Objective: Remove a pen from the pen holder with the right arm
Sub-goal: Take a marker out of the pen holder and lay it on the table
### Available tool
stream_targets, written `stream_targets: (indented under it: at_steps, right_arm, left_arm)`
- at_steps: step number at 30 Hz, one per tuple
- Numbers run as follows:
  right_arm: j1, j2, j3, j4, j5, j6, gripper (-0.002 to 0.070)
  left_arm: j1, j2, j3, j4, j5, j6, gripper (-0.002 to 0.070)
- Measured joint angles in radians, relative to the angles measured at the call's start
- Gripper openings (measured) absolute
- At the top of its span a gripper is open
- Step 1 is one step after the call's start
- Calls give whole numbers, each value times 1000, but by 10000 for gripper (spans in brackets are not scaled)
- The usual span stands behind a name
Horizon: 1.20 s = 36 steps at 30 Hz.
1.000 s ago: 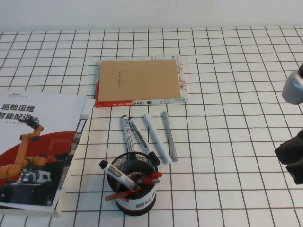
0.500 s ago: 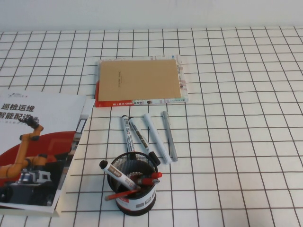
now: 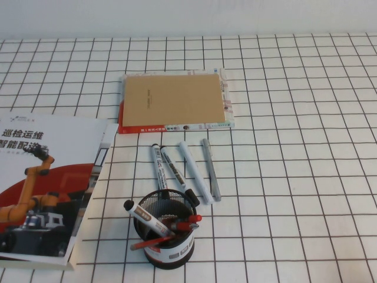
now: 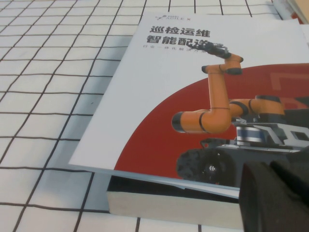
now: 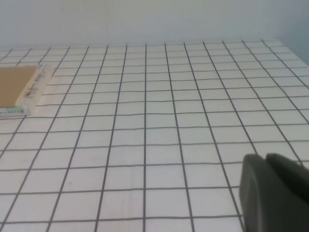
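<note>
The white table with its black grid [image 3: 306, 177] carries, on my left, a large white-and-red book with an orange robot arm printed on its cover [image 3: 47, 177], and further from me, near the middle, a smaller book with a plain brown cover [image 3: 174, 100].

The round black wire-mesh pen holder [image 3: 177, 199] stands upright close to my own edge, left of the table's middle, just beside the big book's right edge. Four loose pens [image 3: 182, 171] lie side by side between it and the brown book, their near ends almost at its rim.

Inside the holder, a white-barrelled marker with a black cap [image 3: 144, 214] leans out over the rim, its long axis tilted up and toward my left. Red pens [image 3: 185, 223] lie lower across the opening.

The right gripper [image 5: 267, 159] is outside the high view, its fingers pressed together on nothing, above bare grid on the right side. Its camera catches only a corner of the brown book, not the holder, so I judge the holder lies well to its left.

The left gripper [image 4: 270, 169] hangs over the big book's corner, probably nearer the holder. Whether it is spread or closed, I cannot tell.
</note>
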Motion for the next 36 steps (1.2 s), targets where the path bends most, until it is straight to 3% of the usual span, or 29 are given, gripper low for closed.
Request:
stream_targets:
  at_steps: [11,36]
  right_arm:
    - [-2,-73,1,-73,192,0,-15]
    - [-2,-73,1,-75,202,0,-16]
  left_arm:
    - [0,0,0,0,0,0,-3]
    - [0,0,0,0,0,0,-3]
